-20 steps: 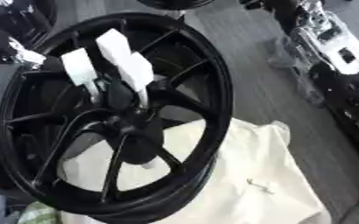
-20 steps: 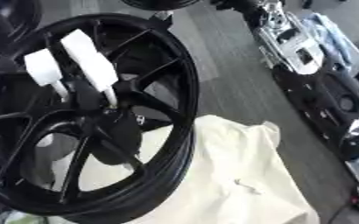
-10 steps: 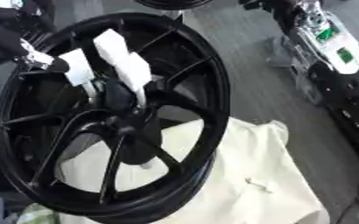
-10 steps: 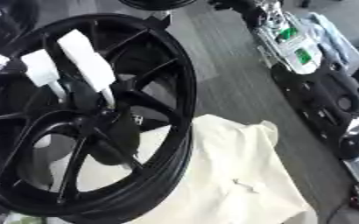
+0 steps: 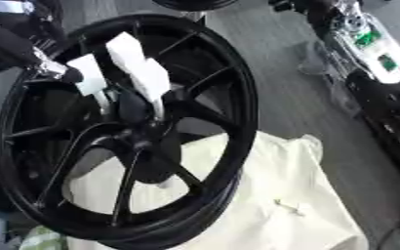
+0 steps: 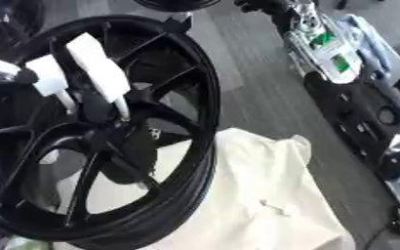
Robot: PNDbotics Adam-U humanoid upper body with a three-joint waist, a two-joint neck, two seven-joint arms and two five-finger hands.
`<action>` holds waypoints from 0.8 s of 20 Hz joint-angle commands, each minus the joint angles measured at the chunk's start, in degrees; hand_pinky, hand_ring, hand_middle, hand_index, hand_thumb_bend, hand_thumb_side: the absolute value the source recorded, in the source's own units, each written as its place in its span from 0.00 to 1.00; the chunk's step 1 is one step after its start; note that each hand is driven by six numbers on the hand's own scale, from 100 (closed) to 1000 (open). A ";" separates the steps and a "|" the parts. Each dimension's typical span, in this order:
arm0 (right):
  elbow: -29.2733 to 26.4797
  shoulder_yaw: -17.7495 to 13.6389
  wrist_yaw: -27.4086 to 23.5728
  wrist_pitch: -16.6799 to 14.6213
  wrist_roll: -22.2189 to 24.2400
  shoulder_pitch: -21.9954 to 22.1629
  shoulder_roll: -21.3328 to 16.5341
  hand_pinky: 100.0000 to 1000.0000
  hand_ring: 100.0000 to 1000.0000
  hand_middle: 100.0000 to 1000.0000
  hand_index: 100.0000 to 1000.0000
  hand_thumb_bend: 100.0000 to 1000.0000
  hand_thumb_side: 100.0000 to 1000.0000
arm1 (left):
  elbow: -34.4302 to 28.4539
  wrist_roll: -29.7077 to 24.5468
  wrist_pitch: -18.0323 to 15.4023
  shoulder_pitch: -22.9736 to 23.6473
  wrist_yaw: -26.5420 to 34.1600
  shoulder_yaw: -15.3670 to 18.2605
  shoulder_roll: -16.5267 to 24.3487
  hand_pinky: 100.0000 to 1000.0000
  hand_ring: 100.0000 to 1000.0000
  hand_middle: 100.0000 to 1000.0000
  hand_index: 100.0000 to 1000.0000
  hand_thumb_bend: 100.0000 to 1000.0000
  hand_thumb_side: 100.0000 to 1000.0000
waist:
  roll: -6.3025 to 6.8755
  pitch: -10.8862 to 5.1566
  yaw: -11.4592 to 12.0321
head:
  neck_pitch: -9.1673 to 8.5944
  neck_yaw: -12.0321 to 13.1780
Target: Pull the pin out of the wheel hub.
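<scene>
Left hand point(image 5: 15, 51) (fingers curled) pinches white pin point(image 5: 88, 80) on wheel hub point(image 5: 139, 141).

Soft daylight, perhaps motion-blurred, no glare

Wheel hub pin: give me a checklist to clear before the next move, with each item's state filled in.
1. Left hand at the upper left rim of the wheel, next to the smaller white block: ok.
2. Left hand actually holding something: cannot tell, its fingers are not clear.
3. Pin identified: cannot tell; two white blocks, the larger, stand on thin stems above the hub.
4. Wheel resting on the cream cloth: ok.
5. Right hand ready to steady the wheel: not ok, out of view.
6. Space right of the wheel clear of the black equipment: ok.
</scene>
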 commanded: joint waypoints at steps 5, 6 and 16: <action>-0.39 -0.41 0.17 -0.09 0.22 -0.78 -0.77 0.70 0.59 0.64 0.74 0.39 0.39 | -0.48 -1.14 0.23 -1.56 -0.58 -0.44 -0.11 0.86 0.77 0.68 0.74 0.54 0.43 | -0.18 -1.20 -0.07 | -0.09 0.41; -0.38 -0.41 0.16 -0.10 0.22 -0.75 -0.75 0.70 0.59 0.64 0.74 0.39 0.39 | -0.29 -1.00 0.32 -1.57 -0.93 -0.47 -0.31 0.86 0.77 0.67 0.74 0.52 0.43 | -0.15 -1.18 -0.10 | -0.09 0.49; -0.29 -0.37 0.15 -0.13 0.33 -0.66 -0.63 0.70 0.60 0.64 0.74 0.38 0.39 | 0.52 0.07 1.00 -1.65 -2.49 -1.15 -1.54 0.84 0.75 0.64 0.68 0.43 0.39 | 0.06 -0.96 -0.36 | -0.09 0.71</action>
